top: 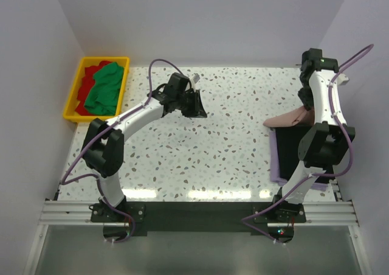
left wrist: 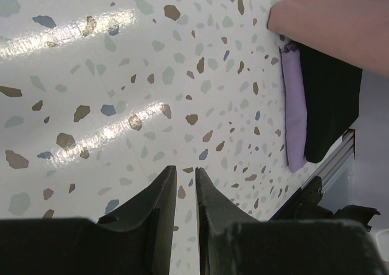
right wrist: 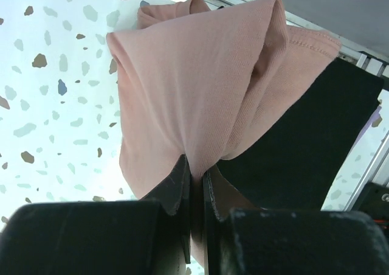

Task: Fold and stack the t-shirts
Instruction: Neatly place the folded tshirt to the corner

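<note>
Along the bench's (top: 206, 159) right edge, lavender t-shirt (left wrist: 294, 104) peeking beside black t-shirt (left wrist: 328, 98), right tool (right wrist: 196, 181) clamped on dusty-pink t-shirt (right wrist: 194, 86) above them, left tool (left wrist: 185, 193) slightly apart, empty, mid-bench, far left corner yellow bin (top: 72, 92) holding green t-shirt (top: 104, 87) and red t-shirt (top: 91, 71)

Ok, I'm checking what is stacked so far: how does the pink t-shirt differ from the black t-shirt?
The pink t-shirt is pinched in the right gripper and bunched into folds; the black t-shirt is gripped by nothing and lies flat. The pink t-shirt overlaps the pile from above, while the black t-shirt rests on the lavender t-shirt. Both are at the table's right side.
</note>
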Robot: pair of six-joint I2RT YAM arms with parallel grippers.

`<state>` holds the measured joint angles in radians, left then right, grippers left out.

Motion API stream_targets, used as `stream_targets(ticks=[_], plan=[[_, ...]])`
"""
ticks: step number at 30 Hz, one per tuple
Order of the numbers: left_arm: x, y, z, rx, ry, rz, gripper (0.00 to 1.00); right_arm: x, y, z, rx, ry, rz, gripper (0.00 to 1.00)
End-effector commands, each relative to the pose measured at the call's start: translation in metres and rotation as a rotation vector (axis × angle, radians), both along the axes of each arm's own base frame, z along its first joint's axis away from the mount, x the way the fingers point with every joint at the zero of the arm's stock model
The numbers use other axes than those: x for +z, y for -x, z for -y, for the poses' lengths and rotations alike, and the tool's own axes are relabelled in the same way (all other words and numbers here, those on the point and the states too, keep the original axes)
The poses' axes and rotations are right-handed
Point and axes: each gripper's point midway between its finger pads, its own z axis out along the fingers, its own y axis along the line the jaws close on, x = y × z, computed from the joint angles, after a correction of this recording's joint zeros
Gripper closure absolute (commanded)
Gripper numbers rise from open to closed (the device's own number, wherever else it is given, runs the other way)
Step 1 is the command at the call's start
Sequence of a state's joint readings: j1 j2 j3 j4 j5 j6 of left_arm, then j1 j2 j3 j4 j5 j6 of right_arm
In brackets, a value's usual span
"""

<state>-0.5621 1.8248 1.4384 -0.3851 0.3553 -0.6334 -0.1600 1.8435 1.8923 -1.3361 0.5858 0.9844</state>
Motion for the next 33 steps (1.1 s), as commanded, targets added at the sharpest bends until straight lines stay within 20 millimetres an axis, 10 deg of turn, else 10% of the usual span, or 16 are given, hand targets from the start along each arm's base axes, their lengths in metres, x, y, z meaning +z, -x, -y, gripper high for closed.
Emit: stream_targets(ticks=[1, 16, 33], plan=[[0.034, -0.002, 0.0, -0.02, 0.038, 0.073, 0.77, 0.036, 0.021, 0.008, -0.004, 0.059, 0.0, 1.0], [0.033, -0.002, 0.0, -0.023, 0.035, 0.07, 0.77, 0.066, 0.037, 0.013, 0.02, 0.072, 0.025, 1.0], [0.015, 0.03, -0.002, -0.048, 0.047, 0.044, 0.77, 0.025, 0.146, -0.004, 0.019, 0.069, -0.07, 1.0]])
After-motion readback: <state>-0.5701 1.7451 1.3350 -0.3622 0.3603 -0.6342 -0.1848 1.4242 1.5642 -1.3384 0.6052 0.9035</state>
